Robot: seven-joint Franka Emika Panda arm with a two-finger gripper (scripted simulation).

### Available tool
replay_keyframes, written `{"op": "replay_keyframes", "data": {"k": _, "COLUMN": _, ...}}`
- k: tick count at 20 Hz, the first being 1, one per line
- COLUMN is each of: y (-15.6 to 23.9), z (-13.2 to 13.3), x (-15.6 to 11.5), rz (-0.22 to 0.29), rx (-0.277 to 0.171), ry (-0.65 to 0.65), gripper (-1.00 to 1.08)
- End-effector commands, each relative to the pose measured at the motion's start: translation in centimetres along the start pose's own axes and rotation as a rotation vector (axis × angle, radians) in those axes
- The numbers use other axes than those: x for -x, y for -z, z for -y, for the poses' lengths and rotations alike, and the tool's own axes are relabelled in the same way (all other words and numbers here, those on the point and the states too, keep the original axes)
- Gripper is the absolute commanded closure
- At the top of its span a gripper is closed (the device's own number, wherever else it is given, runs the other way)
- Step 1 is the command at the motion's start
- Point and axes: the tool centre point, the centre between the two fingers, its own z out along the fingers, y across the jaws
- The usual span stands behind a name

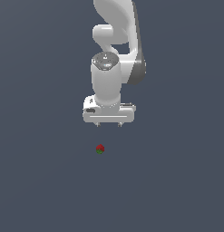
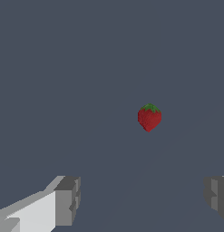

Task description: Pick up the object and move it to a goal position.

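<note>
Your gripper (image 1: 109, 124) hangs apart from the strawberry (image 1: 100, 149), fingers spread wide and holding nothing.

In the exterior view you see the small red fruit with its green cap resting alone on the dark grey floor (image 1: 41, 181), below the white hand and slightly toward the exterior view's left. Your wrist view shows the strawberry (image 2: 149, 117) clear of both grey fingertips (image 2: 68, 199), touching neither.

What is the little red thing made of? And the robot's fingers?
The strawberry looks like matte, bumpy fruit skin with a green leafy cap, though it is only a render. The fingers look like dull grey plastic or rubber, with ridged pads; which one can't be told.
</note>
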Motion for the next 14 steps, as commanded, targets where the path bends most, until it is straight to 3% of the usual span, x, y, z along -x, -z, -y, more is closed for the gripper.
{"op": "replay_keyframes", "data": {"k": 1, "y": 0.0, "z": 0.0, "x": 0.0, "rz": 0.000, "rx": 0.000, "ry": 0.000, "gripper": -0.92}}
{"op": "replay_keyframes", "data": {"k": 9, "y": 1.8, "z": 2.6, "x": -1.0, "rz": -0.031, "rx": 0.001, "ry": 0.079, "gripper": -0.92}}
{"op": "replay_keyframes", "data": {"k": 14, "y": 1.8, "z": 2.6, "x": -1.0, "rz": -0.031, "rx": 0.001, "ry": 0.078, "gripper": -0.92}}
